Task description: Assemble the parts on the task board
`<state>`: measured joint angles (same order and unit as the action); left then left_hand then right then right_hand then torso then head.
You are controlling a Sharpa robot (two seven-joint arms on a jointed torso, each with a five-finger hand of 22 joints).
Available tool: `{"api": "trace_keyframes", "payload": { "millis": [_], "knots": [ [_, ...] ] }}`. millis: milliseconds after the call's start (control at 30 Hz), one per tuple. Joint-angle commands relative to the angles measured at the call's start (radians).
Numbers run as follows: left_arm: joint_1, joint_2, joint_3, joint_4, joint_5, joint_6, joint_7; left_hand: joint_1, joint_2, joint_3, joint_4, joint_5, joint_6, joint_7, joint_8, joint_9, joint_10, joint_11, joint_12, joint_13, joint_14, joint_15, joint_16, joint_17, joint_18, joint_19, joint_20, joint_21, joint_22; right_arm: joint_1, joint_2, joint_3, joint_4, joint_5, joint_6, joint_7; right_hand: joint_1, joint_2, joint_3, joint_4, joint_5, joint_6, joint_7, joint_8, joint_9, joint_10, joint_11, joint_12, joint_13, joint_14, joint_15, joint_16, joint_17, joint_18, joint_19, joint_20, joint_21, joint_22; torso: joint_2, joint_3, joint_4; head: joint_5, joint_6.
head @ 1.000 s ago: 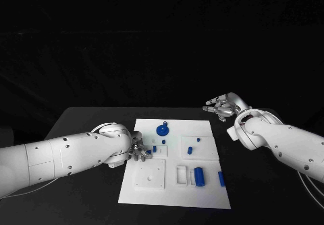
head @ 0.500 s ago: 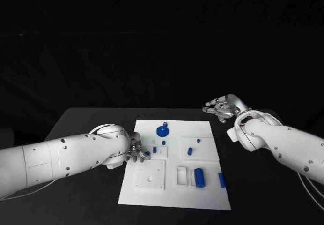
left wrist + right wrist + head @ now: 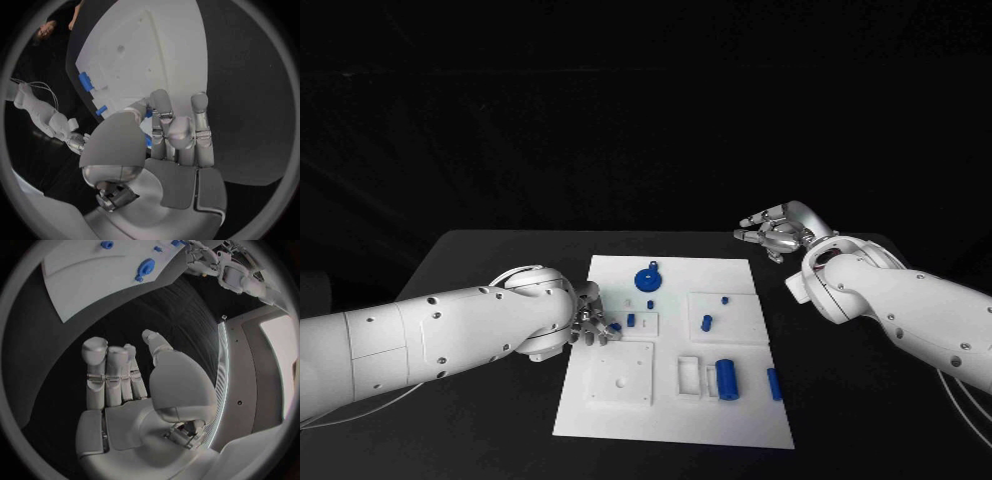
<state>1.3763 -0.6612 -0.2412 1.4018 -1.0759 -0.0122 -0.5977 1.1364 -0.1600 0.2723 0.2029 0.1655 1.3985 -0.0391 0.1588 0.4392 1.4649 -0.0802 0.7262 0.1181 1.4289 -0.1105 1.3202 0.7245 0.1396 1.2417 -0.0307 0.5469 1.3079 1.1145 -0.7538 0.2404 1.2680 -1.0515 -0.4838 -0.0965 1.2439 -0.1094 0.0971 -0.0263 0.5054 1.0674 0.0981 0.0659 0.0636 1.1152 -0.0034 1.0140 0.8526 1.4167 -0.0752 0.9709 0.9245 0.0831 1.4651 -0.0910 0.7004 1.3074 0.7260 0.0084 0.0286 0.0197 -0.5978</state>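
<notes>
The white task board (image 3: pixel 678 400) lies mid-table. On it are a round blue disc with a handle (image 3: pixel 648 279), a blue cylinder (image 3: pixel 726 377), a blue bar (image 3: pixel 773 383) and several small blue pegs, one of them (image 3: pixel 705 322) in a recess. My left hand (image 3: pixel 593 323) sits at the board's left edge with its fingers curled, pinching a small blue part (image 3: pixel 615 326); in the left wrist view blue (image 3: pixel 148 141) shows between thumb and fingers (image 3: pixel 178 132). My right hand (image 3: pixel 776 230) hovers beyond the board's far right corner and holds nothing, its fingers (image 3: pixel 109 370) side by side and the thumb apart.
Bare black table (image 3: pixel 488 260) surrounds the board on every side. The right wrist view shows the board (image 3: pixel 87 280), the blue disc (image 3: pixel 145 266) and my left hand (image 3: pixel 215 262) at its edge. Two recessed white blocks (image 3: pixel 620 372) lie in the board's near half.
</notes>
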Motion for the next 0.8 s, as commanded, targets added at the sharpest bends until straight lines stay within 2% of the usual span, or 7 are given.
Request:
{"api": "trace_keyframes", "payload": {
  "millis": [33, 167, 333, 600, 767, 800],
  "knots": [
    [0.000, -0.006, 0.001, 0.010, 0.016, -0.034, 0.027, 0.005, -0.012, -0.004, -0.001, 0.002, -0.012, -0.001, -0.005, 0.004, 0.052, 0.000, -0.010, -0.002, 0.000, -0.007, -0.013, -0.013, -0.028, 0.002, -0.017, -0.010, 0.018, -0.001, -0.001, 0.000, 0.000, -0.006, 0.008, 0.009, -0.006, 0.000, 0.003, -0.004, 0.005, -0.006, 0.004, -0.004, -0.001, 0.003, 0.000, 0.003, -0.001, 0.006, 0.001, -0.004, 0.001, 0.018, 0.052, -0.001, 0.004, 0.082, -0.001, 0.0001, 0.0003, 0.001, 0.003],
    [0.003, -0.016, 0.005, 0.020, 0.022, -0.055, 0.039, 0.020, -0.016, -0.013, -0.021, 0.001, -0.040, 0.003, 0.000, 0.024, 0.051, 0.000, -0.035, 0.002, -0.007, -0.010, -0.039, -0.041, -0.058, 0.002, -0.047, -0.031, 0.014, -0.001, 0.000, 0.000, -0.001, -0.006, 0.008, 0.009, -0.006, 0.000, 0.003, -0.004, 0.005, -0.006, 0.004, -0.004, -0.001, 0.003, 0.000, 0.003, -0.001, 0.006, 0.001, -0.004, 0.001, 0.018, 0.052, -0.001, 0.004, 0.082, -0.001, -0.0004, 0.0006, 0.002, 0.003],
    [0.006, -0.026, 0.008, 0.029, 0.031, -0.072, 0.049, 0.035, -0.018, -0.025, -0.038, -0.007, -0.058, 0.006, 0.001, 0.038, 0.051, 0.002, -0.064, 0.010, -0.018, -0.014, -0.062, -0.064, -0.083, 0.005, -0.069, -0.059, 0.015, -0.001, -0.001, 0.000, -0.002, -0.006, 0.009, 0.009, -0.007, 0.000, 0.000, -0.004, 0.004, -0.007, 0.004, -0.004, -0.001, 0.003, 0.000, 0.002, -0.002, 0.007, 0.001, -0.004, 0.001, 0.018, 0.052, -0.001, 0.004, 0.082, 0.000, -0.0006, 0.0002, 0.003, 0.000],
    [0.008, -0.037, 0.011, 0.038, 0.041, -0.093, 0.062, 0.041, -0.018, -0.036, -0.052, -0.012, -0.083, 0.014, -0.013, 0.031, 0.051, 0.005, -0.094, 0.005, -0.029, -0.014, -0.093, -0.102, -0.104, 0.009, -0.086, -0.091, 0.015, -0.003, -0.002, 0.000, -0.004, -0.006, 0.010, 0.009, -0.007, -0.001, -0.001, -0.004, 0.005, -0.008, 0.004, -0.004, -0.001, 0.003, 0.000, 0.002, -0.002, 0.007, 0.001, -0.004, 0.001, 0.018, 0.052, -0.001, 0.004, 0.082, 0.000, -0.0012, 0.0001, 0.003, 0.006],
    [0.009, -0.043, 0.016, 0.039, 0.045, -0.092, 0.063, 0.039, -0.021, -0.041, -0.053, -0.031, -0.085, 0.016, -0.013, 0.025, 0.051, 0.006, -0.096, 0.000, -0.031, -0.014, -0.099, -0.108, -0.106, 0.010, -0.087, -0.098, 0.016, -0.004, -0.004, 0.000, -0.004, -0.006, 0.011, 0.008, -0.008, -0.001, -0.002, -0.004, 0.005, -0.008, 0.004, -0.004, -0.001, 0.003, 0.000, 0.002, -0.002, 0.007, 0.002, -0.005, 0.002, 0.018, 0.052, -0.001, 0.004, 0.082, 0.000, -0.0011, 0.0003, 0.005, 0.004],
    [0.009, -0.044, 0.017, 0.039, 0.046, -0.091, 0.063, 0.039, -0.021, -0.043, -0.054, -0.037, -0.088, 0.017, -0.014, 0.023, 0.051, 0.007, -0.097, -0.002, -0.032, -0.013, -0.101, -0.110, -0.107, 0.011, -0.087, -0.100, 0.016, -0.005, -0.004, 0.000, -0.003, -0.006, 0.011, 0.008, -0.008, -0.001, -0.002, -0.004, 0.005, -0.008, 0.004, -0.004, -0.001, 0.003, 0.000, 0.002, -0.002, 0.007, 0.002, -0.005, 0.002, 0.018, 0.052, -0.001, 0.004, 0.082, 0.000, -0.0013, 0.0004, 0.005, 0.000]
  ]
}}
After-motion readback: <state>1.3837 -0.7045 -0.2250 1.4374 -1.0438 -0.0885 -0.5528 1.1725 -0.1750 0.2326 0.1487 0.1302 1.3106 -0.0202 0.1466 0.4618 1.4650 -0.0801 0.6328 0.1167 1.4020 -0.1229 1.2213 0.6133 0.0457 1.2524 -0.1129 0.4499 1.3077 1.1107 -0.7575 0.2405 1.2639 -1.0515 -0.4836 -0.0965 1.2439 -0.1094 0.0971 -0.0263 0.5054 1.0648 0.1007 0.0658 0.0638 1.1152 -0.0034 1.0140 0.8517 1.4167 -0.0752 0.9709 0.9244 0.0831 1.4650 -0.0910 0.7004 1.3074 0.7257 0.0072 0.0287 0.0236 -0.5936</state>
